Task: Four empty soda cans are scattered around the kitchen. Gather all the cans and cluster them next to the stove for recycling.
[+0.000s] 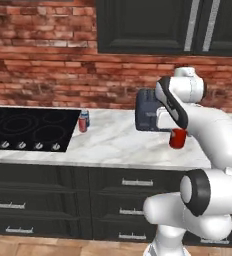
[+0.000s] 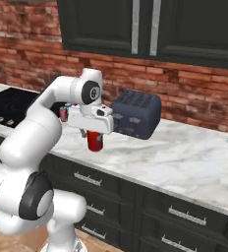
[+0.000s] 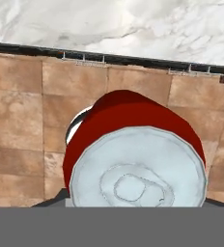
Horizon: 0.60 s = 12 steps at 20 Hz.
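Left base view has the white arm rising at the lower right and bending over a white marble tabletop [image 1: 118, 142], with a red soda can [image 1: 178, 138] hanging under its wrist, upright, out over the floor in front of the marble and, as far as I can judge, lifted clear of it. Right base view shows the same can [image 2: 95, 141] below the white hand, just in front of a dark blue-grey toaster [image 2: 137, 114] that stands toward the brick wall. The pincer [image 2: 94, 134] is closed down on this can and holding it by its upper part. Hand view looks straight down the silver top of the held can [image 3: 137, 171], its pull tab showing, the red wall curving away behind it; beyond it lie terracotta floor tiles [image 3: 22, 120] and the edge of the marble with cabinet handles along it. No printing or logo can be read on this can from any side. Over by the stove [image 1: 25, 129], a flat black cooktop with grey rings and small silver knobs along its front, two more cans stand together on the marble just beside its right edge: a red one [image 1: 82, 123] in front and a blue one [image 1: 86, 117] touching or nearly touching behind it. Any marking on those is too small to read. Black panelled cabinets [image 1: 153, 25] hang above the red brick.
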Motion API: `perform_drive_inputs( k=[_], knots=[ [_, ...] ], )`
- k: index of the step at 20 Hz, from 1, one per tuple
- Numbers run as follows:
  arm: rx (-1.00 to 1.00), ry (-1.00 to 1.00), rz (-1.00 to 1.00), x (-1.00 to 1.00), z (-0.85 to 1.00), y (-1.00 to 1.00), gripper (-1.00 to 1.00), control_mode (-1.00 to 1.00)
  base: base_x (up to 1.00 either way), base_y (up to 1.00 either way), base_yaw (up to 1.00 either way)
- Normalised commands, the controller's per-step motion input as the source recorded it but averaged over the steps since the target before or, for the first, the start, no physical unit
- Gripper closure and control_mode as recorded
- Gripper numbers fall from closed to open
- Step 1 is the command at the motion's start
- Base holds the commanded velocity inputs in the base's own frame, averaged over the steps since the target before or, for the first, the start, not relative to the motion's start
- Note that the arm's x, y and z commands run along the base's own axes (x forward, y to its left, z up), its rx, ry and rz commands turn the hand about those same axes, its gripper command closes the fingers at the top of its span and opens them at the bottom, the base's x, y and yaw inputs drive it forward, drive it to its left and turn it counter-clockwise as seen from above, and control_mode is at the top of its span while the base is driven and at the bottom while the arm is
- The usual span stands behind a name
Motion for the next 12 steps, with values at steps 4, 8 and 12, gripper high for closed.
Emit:
perform_drive_inputs(
  k=[4,8,12],
  knots=[
    [0.00,0.00,0.00,0.00,0.00,0.00,1.00,1.00,0.54,0.58,-0.04],
    [0.00,0.00,0.00,0.00,0.00,0.00,1.00,1.00,0.13,0.81,-0.10],
    [0.00,0.00,0.00,0.00,0.00,0.00,1.00,1.00,0.11,0.78,-0.12]
  ],
)
